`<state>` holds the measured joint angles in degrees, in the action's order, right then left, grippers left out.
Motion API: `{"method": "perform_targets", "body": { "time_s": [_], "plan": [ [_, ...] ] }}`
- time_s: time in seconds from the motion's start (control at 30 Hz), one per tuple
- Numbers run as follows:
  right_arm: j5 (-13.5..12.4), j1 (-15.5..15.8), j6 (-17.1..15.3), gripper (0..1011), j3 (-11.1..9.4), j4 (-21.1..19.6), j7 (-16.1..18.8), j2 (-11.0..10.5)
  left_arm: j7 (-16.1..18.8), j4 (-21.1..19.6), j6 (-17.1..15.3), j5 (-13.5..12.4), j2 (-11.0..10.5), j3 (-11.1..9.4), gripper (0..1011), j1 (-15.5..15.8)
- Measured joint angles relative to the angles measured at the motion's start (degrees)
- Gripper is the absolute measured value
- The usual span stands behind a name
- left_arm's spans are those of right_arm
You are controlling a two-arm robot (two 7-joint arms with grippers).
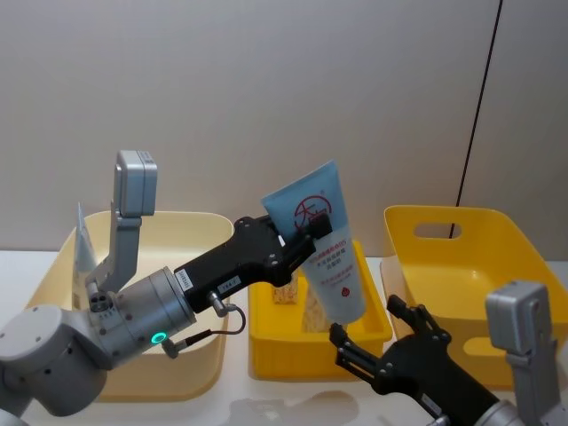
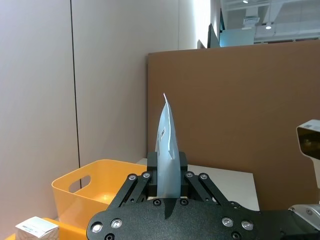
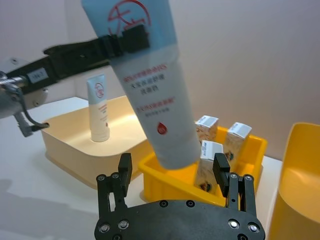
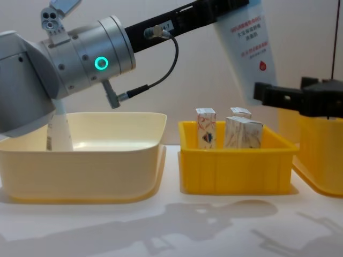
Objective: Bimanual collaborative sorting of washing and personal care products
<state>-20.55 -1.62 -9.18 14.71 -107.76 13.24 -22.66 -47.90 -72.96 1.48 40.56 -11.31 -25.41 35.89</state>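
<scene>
Above the small yellow bin [image 1: 266,344], the left gripper [image 1: 306,235] is clenched on the squeeze tube [image 1: 330,266], cap end hanging over the cartons [image 4: 206,128]. The right gripper [image 3: 172,165] sits below, fingers [image 3: 125,165] spread wide either side of the tube's cap end, gripping nothing.

Head view: high, behind both arms, facing forward and down onto the cream bin [image 1: 177,373], the small yellow bin [image 1: 293,359] and the large yellow bin [image 1: 470,257]. Chest view: low, level with the bin walls, facing across the table [image 4: 171,225], side-on to the same cream and small yellow bins. Left wrist view: close along the left gripper [image 2: 167,172], edge-on to the tube [image 2: 167,135], facing a brown board [image 2: 240,110]; right wrist view: over the right gripper [image 3: 172,167] toward the tube, cartons [image 3: 210,155] and both nearer bins, shared with head and chest.
</scene>
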Motion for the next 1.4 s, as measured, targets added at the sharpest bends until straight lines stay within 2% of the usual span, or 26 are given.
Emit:
{"method": "perform_targets", "body": {
  "time_s": [0.2,0.43,0.73,1.07,1.2,1.4],
  "plan": [
    [0.96,-1.46,-0.99,1007,1.18,-0.82,0.09,-0.01,-0.23,0.09,-0.04,0.13,0.06,-0.11,211,0.08],
    [4.29,-2.96,-1.47,1007,2.7,-1.05,-2.38,1.17,-0.4,0.13,-0.07,0.19,0.1,-0.18,212,0.14],
    [9.94,-4.58,-0.83,1007,4.72,-0.35,-7.24,3.52,-0.5,0.19,-0.08,0.24,0.14,-0.23,212,0.19],
    [13.84,-6.04,0.46,1007,6.45,1.46,-9.44,5.12,-0.56,0.22,-0.08,0.28,0.16,-0.27,212,0.22],
    [14.66,-6.36,0.73,1007,6.83,1.93,-9.84,5.48,-0.59,0.22,-0.08,0.28,0.16,-0.27,212,0.22],
    [15.78,-6.79,1.15,897,7.32,2.55,-10.36,5.97,-0.6,0.22,-0.07,0.28,0.16,-0.27,212,0.21]
  ]
}}
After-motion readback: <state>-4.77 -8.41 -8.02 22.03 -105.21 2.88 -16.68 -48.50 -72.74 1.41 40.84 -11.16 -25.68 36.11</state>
